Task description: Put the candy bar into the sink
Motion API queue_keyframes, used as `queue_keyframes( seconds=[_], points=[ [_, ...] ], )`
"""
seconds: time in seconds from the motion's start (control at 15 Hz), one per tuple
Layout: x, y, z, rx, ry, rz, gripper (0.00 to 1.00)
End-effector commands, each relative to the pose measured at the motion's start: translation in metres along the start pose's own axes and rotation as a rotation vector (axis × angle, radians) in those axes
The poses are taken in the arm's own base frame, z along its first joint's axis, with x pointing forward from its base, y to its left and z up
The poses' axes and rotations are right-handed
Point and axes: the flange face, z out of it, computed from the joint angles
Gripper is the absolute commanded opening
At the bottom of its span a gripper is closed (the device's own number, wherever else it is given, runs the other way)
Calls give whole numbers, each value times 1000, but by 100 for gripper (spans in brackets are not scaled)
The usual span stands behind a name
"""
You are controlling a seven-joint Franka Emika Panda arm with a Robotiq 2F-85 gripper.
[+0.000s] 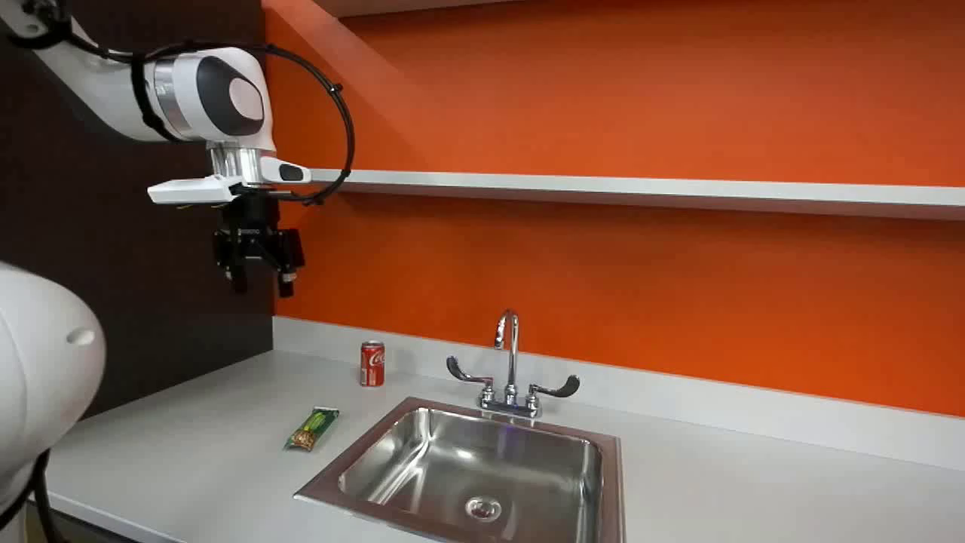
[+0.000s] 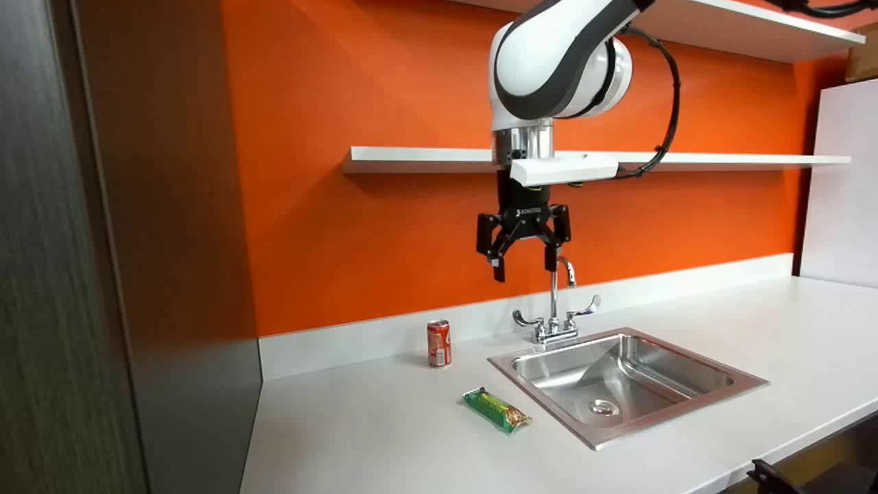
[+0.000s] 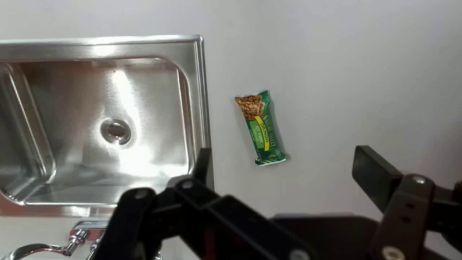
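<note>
Wall (image 1: 641, 294): orange, long white shelf (image 1: 603, 185) running across; dk panel (image 2: 164, 240) on the left in both exterior views.
Counter (image 2: 343, 425): lt gray, w/ low backsplash (image 2: 343, 348) along the wall.
Sink (image 1: 452, 471): rect., stainless, set into ctr; round drain (image 3: 116, 130) in its floor; partly cut off in wrist view.
Faucet (image 1: 513, 362): chrome, 2 handles, on wall side of sink.
Candy bar (image 3: 261, 130): green Nature Valley Crunchy pkg, lying flat on ctr just beside sink, apart from it, at a slant.
Can (image 2: 439, 343): red, upright on ctr nr backsplash, same side of sink as bar.
Arm (image 2: 535, 62): white, bent, its wrist up over the ctr.
Gripper (image 2: 525, 266): high over ctr, pointing down, fingers (image 3: 375, 177) spread wide, nothing held; bar sits well below, untouched.
</note>
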Motion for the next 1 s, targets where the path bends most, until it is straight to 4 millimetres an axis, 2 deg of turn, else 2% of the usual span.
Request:
queue_keyframes(
  seconds=[0.0,0.27,0.93],
  points=[
    [0,0,0,0,-1,0,100],
    [14,-3,13,12,-34,-32,100],
    [67,-21,85,83,-75,-156,100]
  ],
)
